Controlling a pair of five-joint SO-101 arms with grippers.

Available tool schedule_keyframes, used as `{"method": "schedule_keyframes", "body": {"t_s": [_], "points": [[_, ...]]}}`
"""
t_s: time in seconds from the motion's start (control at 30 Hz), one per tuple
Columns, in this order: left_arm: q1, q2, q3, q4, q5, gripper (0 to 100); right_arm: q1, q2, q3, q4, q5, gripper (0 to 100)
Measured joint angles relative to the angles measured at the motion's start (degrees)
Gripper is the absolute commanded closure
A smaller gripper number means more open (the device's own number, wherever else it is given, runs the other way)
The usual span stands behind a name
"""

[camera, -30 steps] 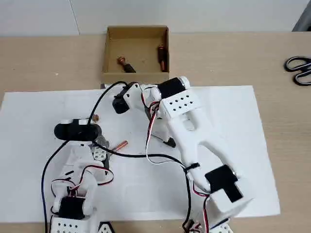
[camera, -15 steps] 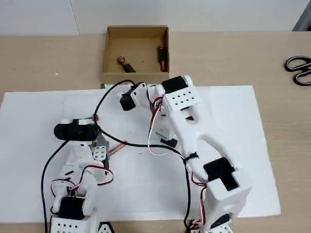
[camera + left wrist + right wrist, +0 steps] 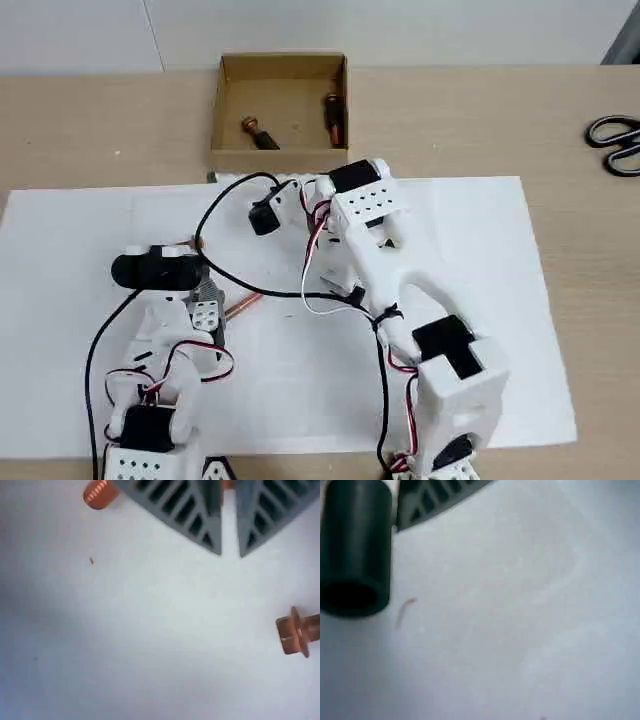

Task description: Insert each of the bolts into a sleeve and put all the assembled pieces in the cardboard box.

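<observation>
Mating looks imminent; left pincer (image 3: 229, 550), nearly together, seems clamped across a bolt (image 3: 100, 492) so its threaded end juts free; right pincer (image 3: 350, 290), to its right, clasps the black sleeve (image 3: 355, 545) with bore exposed; second bolt (image 3: 295, 637) lies loose on the paper (image 3: 480, 260); cardboard box (image 3: 280, 160) at the worktop's (image 3: 500, 120) far side holds two assembled pieces (image 3: 258, 133).

A robotics lab bench or maker's workspace. Two white, printed-looking arms (image 3: 390, 260) with bare servo wires (image 3: 300, 296) trailing loose stand at 6 o'clock on a pale wood table (image 3: 100, 120). A white paper sheet (image 3: 500, 260) is spread under them as a work mat. A small open cardboard box (image 3: 283, 62) sits at 12 o'clock, scissors (image 3: 615, 140) lie at 2 o'clock, and a plain white wall (image 3: 400, 30) runs behind the far edge.
</observation>
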Motion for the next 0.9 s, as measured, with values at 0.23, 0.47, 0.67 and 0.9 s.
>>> {"method": "schedule_keyframes", "body": {"t_s": [0.23, 0.47, 0.67, 0.9], "points": [[0.0, 0.0, 0.0, 0.0, 0.0, 99, -0.2, 2.8, 0.0, -1.0, 0.0, 87.9], [0.0, 0.0, 0.0, 0.0, 0.0, 99, -0.2, 6.2, -0.1, -2.1, 0.0, 88.0], [0.0, 0.0, 0.0, 0.0, 0.0, 99, -0.2, 7.7, -0.4, -2.6, 0.0, 89.0], [0.0, 0.0, 0.0, 0.0, 0.0, 99, 0.2, 9.7, -1.1, -3.7, 0.0, 98.7]]}}
